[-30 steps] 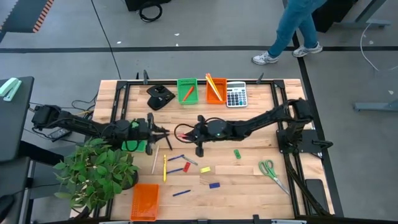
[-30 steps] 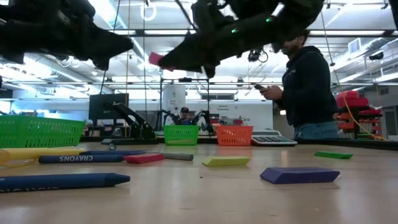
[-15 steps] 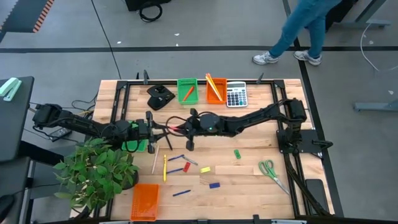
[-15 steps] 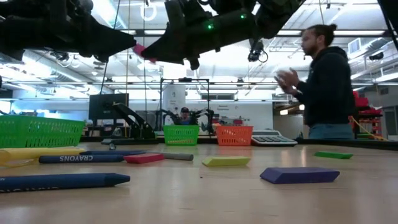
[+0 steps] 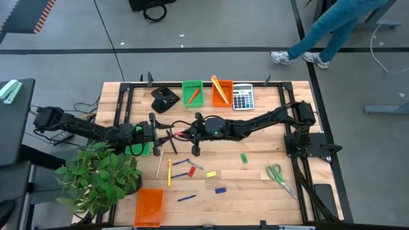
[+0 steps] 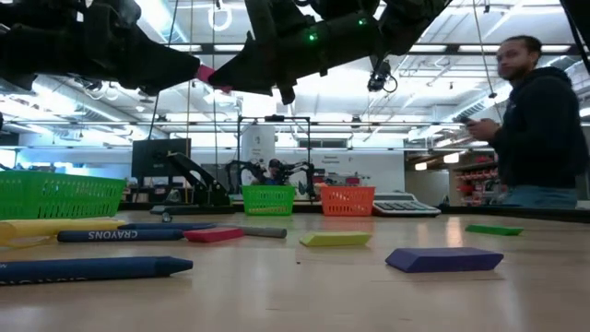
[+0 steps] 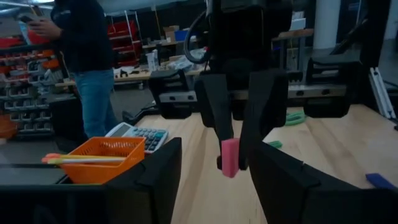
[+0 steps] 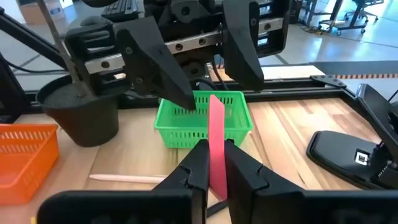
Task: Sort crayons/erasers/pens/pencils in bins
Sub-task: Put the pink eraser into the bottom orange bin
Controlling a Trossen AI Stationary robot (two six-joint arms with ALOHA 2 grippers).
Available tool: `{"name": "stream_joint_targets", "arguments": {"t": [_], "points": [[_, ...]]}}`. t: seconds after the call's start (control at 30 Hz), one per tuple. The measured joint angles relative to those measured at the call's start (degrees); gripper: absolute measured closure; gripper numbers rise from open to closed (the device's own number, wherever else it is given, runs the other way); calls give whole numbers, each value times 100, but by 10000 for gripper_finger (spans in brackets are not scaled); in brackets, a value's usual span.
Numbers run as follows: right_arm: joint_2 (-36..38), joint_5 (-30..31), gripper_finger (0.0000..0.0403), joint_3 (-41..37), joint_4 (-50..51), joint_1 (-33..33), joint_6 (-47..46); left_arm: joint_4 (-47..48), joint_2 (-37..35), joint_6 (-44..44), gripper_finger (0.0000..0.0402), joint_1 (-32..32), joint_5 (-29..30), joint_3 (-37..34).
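High view showed the wooden table (image 5: 255, 191) with both dark arms reaching toward each other over its left half. A person (image 6: 544, 124) in a dark top stood beyond the table's far edge. At the left edge sat a leafy potted plant (image 5: 99, 176), with one orange bin (image 5: 149, 206) in front of it and a green bin (image 5: 135, 149) under the left arm. Along the far edge stood another green bin (image 5: 192, 92), an orange bin (image 5: 221, 91) holding pencils (image 5: 219, 84), and a grey calculator (image 5: 242, 97).

The right gripper (image 5: 184, 133) hung above the table, pinched narrow on a pink eraser (image 8: 216, 144) — the block stuck out past its fingertips toward the other arm. The left gripper (image 5: 167, 135) faced it, fingers spread wide on either side of the eraser's free end; whether they touched it could not be told.

Scissors (image 5: 278, 176) lay at the right. Loose near the middle lay pens (image 5: 181, 161), a blue crayon (image 6: 92, 268), a yellow eraser (image 6: 335, 239), a red eraser (image 6: 214, 235), a blue eraser (image 6: 444, 259) and a green eraser (image 5: 243, 158).
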State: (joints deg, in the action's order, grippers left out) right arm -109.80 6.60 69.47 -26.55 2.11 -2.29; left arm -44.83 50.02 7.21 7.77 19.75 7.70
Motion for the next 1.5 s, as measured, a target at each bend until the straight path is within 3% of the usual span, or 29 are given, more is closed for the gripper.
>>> {"name": "stream_joint_targets", "arguments": {"t": [0.37, 0.7, 1.03, 1.3, 1.5], "points": [[0, -180, 363, 0, -233, -130, 93, -108, 117, -380, 210, 0, -197, -2], [0, -256, 363, 0, -215, -203, 211, -794, 647, -474, 267, -87, 15, 51], [-2, -259, 363, -13, -33, -273, 183, -805, 1449, -432, 314, -214, 54, 444], [-2, -250, 363, -13, 40, -273, 178, -767, 1482, -199, 375, -211, 20, 463], [-2, -235, 363, -13, 31, -273, 203, -767, 1482, -201, 375, -210, 26, 463]]}}
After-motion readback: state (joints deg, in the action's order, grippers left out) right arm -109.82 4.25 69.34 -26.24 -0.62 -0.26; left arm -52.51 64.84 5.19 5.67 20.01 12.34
